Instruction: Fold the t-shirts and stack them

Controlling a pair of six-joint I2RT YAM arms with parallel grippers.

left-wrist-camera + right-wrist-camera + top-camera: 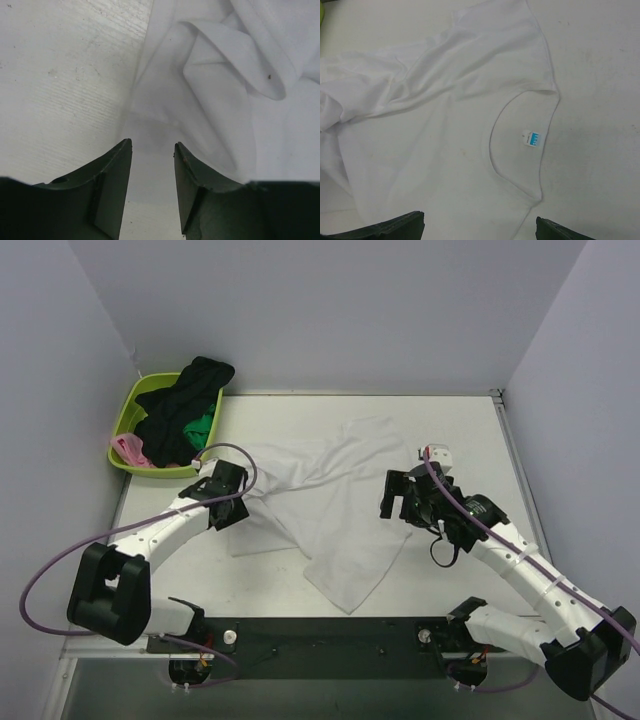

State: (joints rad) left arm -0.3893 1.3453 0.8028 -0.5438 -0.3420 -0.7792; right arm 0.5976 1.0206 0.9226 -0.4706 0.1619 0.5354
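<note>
A large white t-shirt (335,495) lies rumpled and partly spread in the middle of the table. My left gripper (238,494) is at its left edge. In the left wrist view the gripper (152,145) is open, low over a thin edge of the white cloth (200,100), jaws apart and holding nothing. My right gripper (393,496) is at the shirt's right edge. In the right wrist view it (480,226) is wide open above the shirt's neckline with its blue label (534,138). Black (185,405), green (203,427) and pink (128,448) t-shirts lie in a basket.
The lime green plastic basket (128,405) stands at the far left corner against the wall. Grey walls close the table on the left, back and right. A dark rail with the arm bases (320,635) runs along the near edge.
</note>
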